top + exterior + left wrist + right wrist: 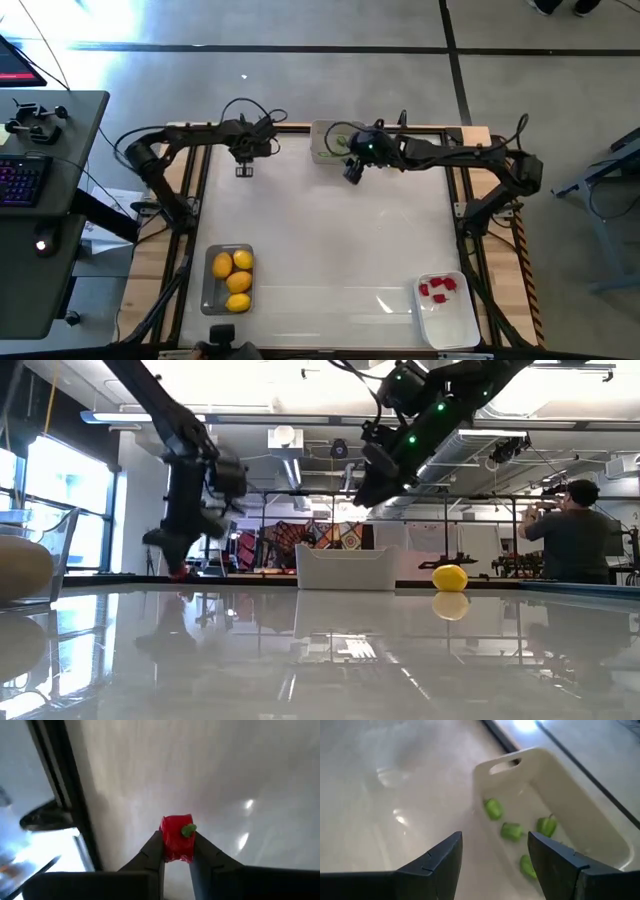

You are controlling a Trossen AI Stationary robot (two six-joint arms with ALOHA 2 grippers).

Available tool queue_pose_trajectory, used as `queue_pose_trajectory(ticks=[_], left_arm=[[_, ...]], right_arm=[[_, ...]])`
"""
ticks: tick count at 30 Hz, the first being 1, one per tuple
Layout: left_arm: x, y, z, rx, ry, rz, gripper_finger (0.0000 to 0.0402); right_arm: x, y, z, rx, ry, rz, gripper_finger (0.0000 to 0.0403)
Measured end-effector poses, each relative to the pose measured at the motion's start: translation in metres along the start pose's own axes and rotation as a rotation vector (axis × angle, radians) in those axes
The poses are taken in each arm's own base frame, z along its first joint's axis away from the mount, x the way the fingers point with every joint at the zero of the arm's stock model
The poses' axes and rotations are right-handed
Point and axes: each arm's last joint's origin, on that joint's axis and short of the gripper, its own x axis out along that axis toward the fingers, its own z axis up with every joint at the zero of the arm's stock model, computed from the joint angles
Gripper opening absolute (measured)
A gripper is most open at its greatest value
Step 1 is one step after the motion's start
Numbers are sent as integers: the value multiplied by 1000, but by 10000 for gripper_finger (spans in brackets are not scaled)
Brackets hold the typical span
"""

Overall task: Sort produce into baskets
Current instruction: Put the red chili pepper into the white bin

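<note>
With a red strawberry piece (177,840) pinched in the left gripper (176,851), the carry should head toward five o'clock, to the white basket (452,322); right gripper (495,852) gapes empty.

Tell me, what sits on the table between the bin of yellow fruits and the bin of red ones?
Nothing: in the high view the table is bare between the yellow-fruit bin and red-fruit bin.

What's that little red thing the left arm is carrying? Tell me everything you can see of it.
The red piece is a small, blocky, glossy bright red toy fruit with a tiny green leaf on one upper corner, strawberry-like, seemingly plastic. The left gripper is shut on it, one dark finger pressing each side. It hangs above the pale tabletop near the table's dark edge rail, touching nothing but the fingers.
</note>
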Motion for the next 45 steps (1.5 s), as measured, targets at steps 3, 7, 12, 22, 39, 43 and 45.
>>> queue_pose_trajectory(ticks=[3, 7, 12, 22, 39, 43, 45], left_arm=[[-25, -3, -2, -95, -204, -118, 37], [-62, -8, -5, -213, -523, -356, 37], [-96, -17, -1, -309, -779, -607, 37], [-132, -51, 47, -242, -1046, -930, 37], [-165, -95, 90, -133, -1254, -1076, 43], [-173, -101, 92, -128, -1273, -1106, 44], [-175, -106, 92, -112, -1274, -1111, 44]], right_arm=[[-3, 16, -5, -39, 42, 35, 215], [-9, 48, -13, -106, 50, 68, 214], [-21, 99, -34, -214, -23, 26, 193], [-59, 176, -64, -449, -300, 156, 167], [-87, 201, -65, -741, -452, -70, 293], [-88, 201, -61, -775, -488, -90, 302], [-91, 202, -56, -774, -535, -104, 302]])
